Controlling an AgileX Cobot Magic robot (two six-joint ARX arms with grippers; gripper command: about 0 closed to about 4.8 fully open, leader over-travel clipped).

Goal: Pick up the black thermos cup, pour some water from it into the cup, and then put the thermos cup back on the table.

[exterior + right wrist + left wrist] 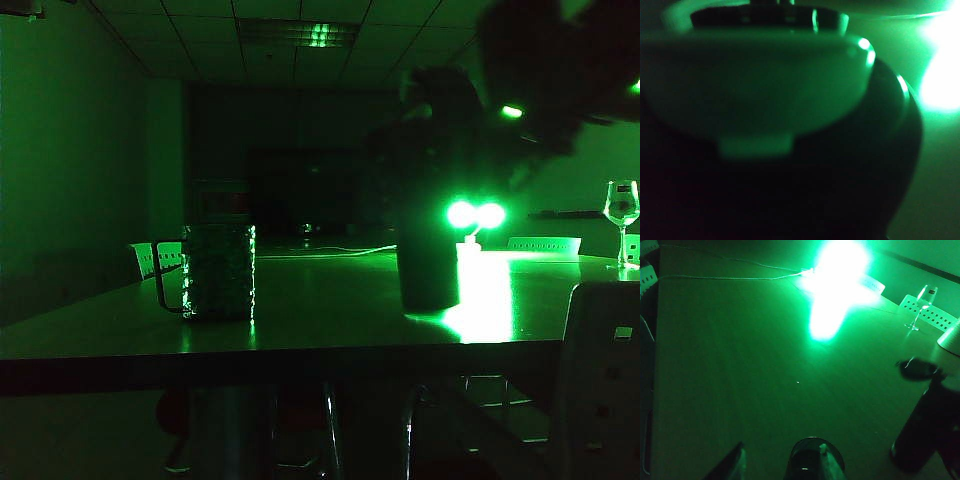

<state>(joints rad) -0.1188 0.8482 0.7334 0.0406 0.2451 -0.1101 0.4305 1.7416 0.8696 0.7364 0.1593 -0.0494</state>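
Everything I get is washed in green and very dim. In the exterior view the right arm is only a dark blur in the upper right of the frame, reaching down over the tall, plain black cylindrical thermos cup (428,250), which stands on the smooth, glossy table (300,320) right of centre; I cannot make out the right end effector (440,110) there, nor whether it touches the thermos cup. The right wrist view is filled by a rounded dark shape with a pale curved rim (755,85), too close and blurred for me to tell the fingers' spread or whether anything is held. Left of centre in the exterior view stands the short, clear glass mug with dimpled wall and thin dark loop handle (218,272), well apart from the thermos cup. The left wrist view shows what the exterior cannot: the left end effector (782,462) with its fingers partly open at the bottom edge, the mug's round mouth (815,460) beside one fingertip and cut off by the frame. A glaring pair of lamps (476,214) hides the table's far side; a stemmed wine glass (622,215) stands far right.
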